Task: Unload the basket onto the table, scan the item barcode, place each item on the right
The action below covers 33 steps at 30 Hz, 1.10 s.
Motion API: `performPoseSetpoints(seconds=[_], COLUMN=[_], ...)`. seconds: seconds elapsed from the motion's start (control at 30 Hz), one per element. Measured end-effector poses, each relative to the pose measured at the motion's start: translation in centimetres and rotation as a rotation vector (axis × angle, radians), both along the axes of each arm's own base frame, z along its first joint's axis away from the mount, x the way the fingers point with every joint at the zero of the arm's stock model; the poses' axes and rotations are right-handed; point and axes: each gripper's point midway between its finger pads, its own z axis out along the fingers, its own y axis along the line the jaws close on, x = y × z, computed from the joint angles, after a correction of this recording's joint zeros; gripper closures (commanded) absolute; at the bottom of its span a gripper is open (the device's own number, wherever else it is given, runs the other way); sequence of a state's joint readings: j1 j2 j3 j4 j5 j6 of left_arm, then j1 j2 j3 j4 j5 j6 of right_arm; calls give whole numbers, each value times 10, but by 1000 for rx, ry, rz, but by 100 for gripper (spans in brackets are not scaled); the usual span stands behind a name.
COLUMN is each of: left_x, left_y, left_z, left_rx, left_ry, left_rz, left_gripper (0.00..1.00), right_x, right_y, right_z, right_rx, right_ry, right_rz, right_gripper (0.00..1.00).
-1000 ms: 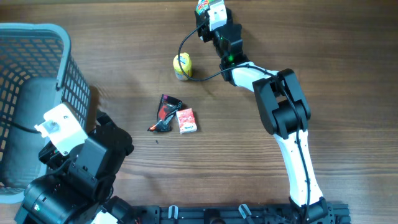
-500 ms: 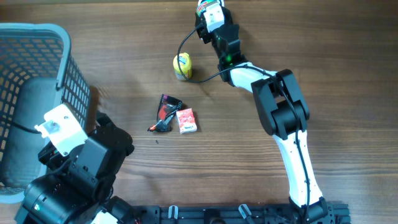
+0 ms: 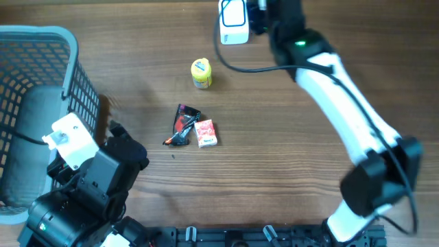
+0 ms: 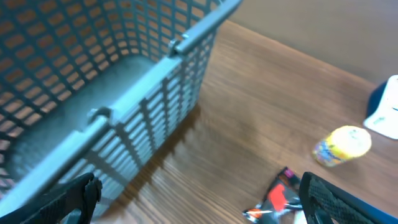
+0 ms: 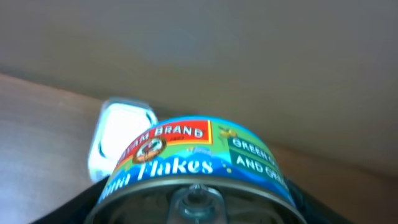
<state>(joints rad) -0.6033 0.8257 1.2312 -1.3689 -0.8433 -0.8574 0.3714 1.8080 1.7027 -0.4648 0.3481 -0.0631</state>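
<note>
A tuna flakes can [image 5: 193, 168] with a blue, green and orange label fills the right wrist view, and my right gripper [image 5: 196, 202] is shut on it, dark fingers at both sides. Just behind the can to the left stands the white barcode scanner [image 5: 121, 137]. From overhead the scanner [image 3: 234, 15] sits at the table's far edge, with the right gripper [image 3: 264, 12] right beside it; the can is hidden there. My left gripper [image 4: 199, 199] is open and empty, high over the table beside the basket.
A grey mesh basket [image 3: 68, 75] fills the left side. A small yellow bottle [image 3: 201, 73], a black-and-red packet [image 3: 182, 124] and a red box [image 3: 206, 133] lie mid-table. The right arm [image 3: 343, 103] stretches across the right half.
The right arm has swung out to the right, its wrist shifting right off the scanner, which now shows uncovered. The left arm has stayed still.
</note>
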Motion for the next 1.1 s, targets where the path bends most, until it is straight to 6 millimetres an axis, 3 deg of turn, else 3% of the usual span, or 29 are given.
performPoseSetpoints(seconds=[0.07,0.17,0.27,0.37,0.43,0.5,0.53,0.63,0.77,0.8,0.83,0.9,1.1], left_x=[1,3,6,10,15,21,26,46,77,83,87,95,101], left_y=[-5,-13,-21,-32,-42,-51,-57,-80,-112,-117,-122,-131,-137], left_z=[-2,-5,-5,-5,-11,-20,-27,-52,-89,-96,-103,-113,-109], left_rx=[-28,-69,-112,-162,-182,-181,-178,-171,-170,-169,-167,-177,-197], left_ry=[7,15,7,2,32,79,113,211,311,325,340,359,331], left_rz=[-17,-45,-66,-93,-117,-130,-138,-157,-173,-174,-176,-184,-210], left_gripper=[0,0,0,0,0,0,0,0,0,0,0,0,0], right_x=[-33,-58,-64,-70,-80,-87,-95,-119,-148,-151,-155,-164,-191], right_y=[-50,-117,-173,-251,-303,-340,-361,-389,-416,-421,-427,-438,-460], right_z=[-19,-54,-66,-86,-115,-145,-171,-223,-270,-274,-275,-276,-277], right_rx=[28,44,74,112,164,233,278,352,434,459,470,500,590], right_ry=[168,346,389,413,465,505,550,656,742,744,738,731,736], right_rz=[-146,-325,-458,-635,-740,-807,-846,-920,-1020,-1032,-1049,-1076,-1104], right_gripper=[48,44,43,44,44,44,45,45,44,43,35,1,0])
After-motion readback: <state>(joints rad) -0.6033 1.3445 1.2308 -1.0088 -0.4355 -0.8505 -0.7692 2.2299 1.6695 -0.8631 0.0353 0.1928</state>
